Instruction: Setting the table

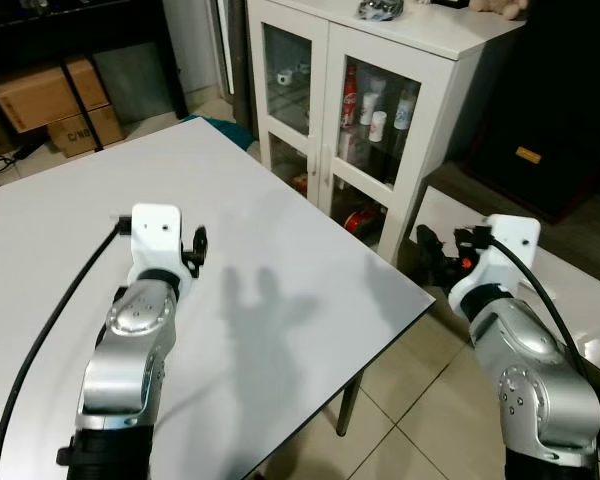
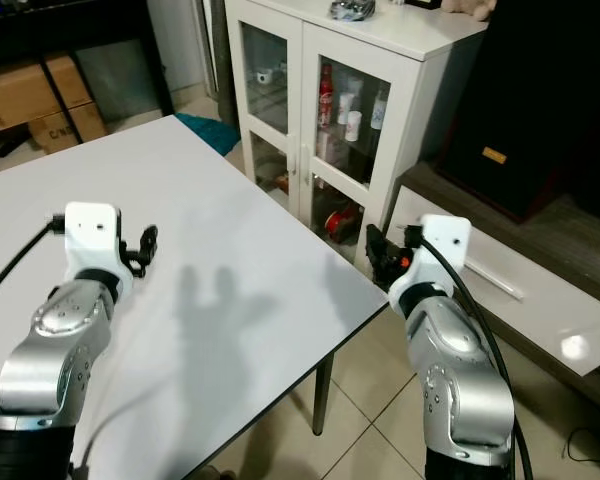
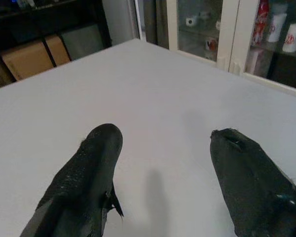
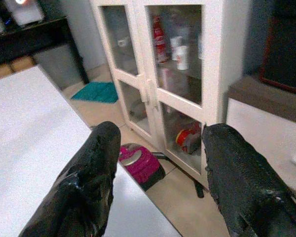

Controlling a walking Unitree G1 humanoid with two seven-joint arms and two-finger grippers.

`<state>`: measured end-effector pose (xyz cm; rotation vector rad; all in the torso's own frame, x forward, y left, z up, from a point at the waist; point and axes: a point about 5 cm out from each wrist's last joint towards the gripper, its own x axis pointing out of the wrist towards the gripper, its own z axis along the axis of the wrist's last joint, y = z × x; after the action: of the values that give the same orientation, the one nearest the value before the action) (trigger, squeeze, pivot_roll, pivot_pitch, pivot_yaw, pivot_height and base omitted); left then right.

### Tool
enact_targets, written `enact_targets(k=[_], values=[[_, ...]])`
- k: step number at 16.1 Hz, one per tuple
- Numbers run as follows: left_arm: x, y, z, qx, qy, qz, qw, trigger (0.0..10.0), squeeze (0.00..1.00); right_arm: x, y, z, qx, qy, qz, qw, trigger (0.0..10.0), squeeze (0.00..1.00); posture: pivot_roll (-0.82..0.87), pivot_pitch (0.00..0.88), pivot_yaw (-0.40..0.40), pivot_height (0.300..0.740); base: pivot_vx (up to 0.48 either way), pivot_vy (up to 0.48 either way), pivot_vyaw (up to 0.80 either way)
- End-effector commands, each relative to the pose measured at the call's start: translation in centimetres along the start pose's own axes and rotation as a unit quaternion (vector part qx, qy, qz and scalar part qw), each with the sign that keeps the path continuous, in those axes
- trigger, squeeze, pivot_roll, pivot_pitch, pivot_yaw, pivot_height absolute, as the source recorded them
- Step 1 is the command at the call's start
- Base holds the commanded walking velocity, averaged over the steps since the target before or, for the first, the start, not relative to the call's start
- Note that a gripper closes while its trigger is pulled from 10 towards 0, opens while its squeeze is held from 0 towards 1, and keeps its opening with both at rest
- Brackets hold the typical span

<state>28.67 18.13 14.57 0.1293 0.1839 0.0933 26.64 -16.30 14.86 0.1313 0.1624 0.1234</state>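
Left eye view gives us a white table spreading from the near left toward the far right, its corner ending just before a white cabinet with glass doors; behind the glass we make out bottles and cups. Our left gripper hovers over the tabletop with the silver arm reaching in from the near left, while our right gripper hangs off the table's right edge above the tiled floor. Cardboard boxes sit under a dark desk at the far left, and a low white bench runs along the right. Right eye view repeats this scene, and we add a teal mat on the floor past the table's far corner. Left wrist view looks along our left gripper's two black fingers, spread well apart with nothing between them, above the table surface, the cabinet doors beyond. Right wrist view shows our right gripper's fingers likewise parted and holding nothing, with the table's corner to one side, a pink and grey round object on the floor below and the cabinet straight ahead. We see no tableware on the table; the only cups sit inside the cabinet.
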Motion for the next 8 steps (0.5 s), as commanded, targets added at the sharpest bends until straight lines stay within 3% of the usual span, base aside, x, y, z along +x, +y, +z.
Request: enact_targets(k=[1,2,3,7,8], values=[[0.0,0.4,0.3,0.002,-0.006,0.011,1.000,10.0,1.00,0.2,0.5,-0.3,-0.006,0.005,0.020,1.000,10.0,0.62,0.06,0.000,0.011,0.740,0.000,0.000,0.00],[-0.2,0.5,0.5,-0.007,-0.015,0.005,1.000,10.0,1.00,0.2,0.8,-0.4,-0.022,0.005,0.033,0.999,10.0,1.00,0.07,0.000,-0.007,0.740,0.000,0.000,0.00],[-0.3,0.5,0.7,-0.005,-0.021,0.005,1.000,10.0,1.00,0.2,0.9,-0.3,-0.027,0.003,0.036,0.999,10.0,1.00,0.08,0.000,-0.014,0.740,0.000,0.000,0.00],[-1.0,0.2,1.3,0.007,-0.066,0.008,0.998,10.0,1.00,0.4,1.8,0.6,-0.047,-0.031,0.055,0.997,10.0,1.00,0.10,0.000,-0.037,0.740,0.000,0.000,0.80],[-1.2,0.1,1.3,-0.002,-0.073,0.006,0.997,10.0,1.00,0.4,1.9,0.7,-0.070,-0.032,0.059,0.995,10.0,1.00,0.10,0.000,-0.039,0.740,0.000,0.000,0.80]])
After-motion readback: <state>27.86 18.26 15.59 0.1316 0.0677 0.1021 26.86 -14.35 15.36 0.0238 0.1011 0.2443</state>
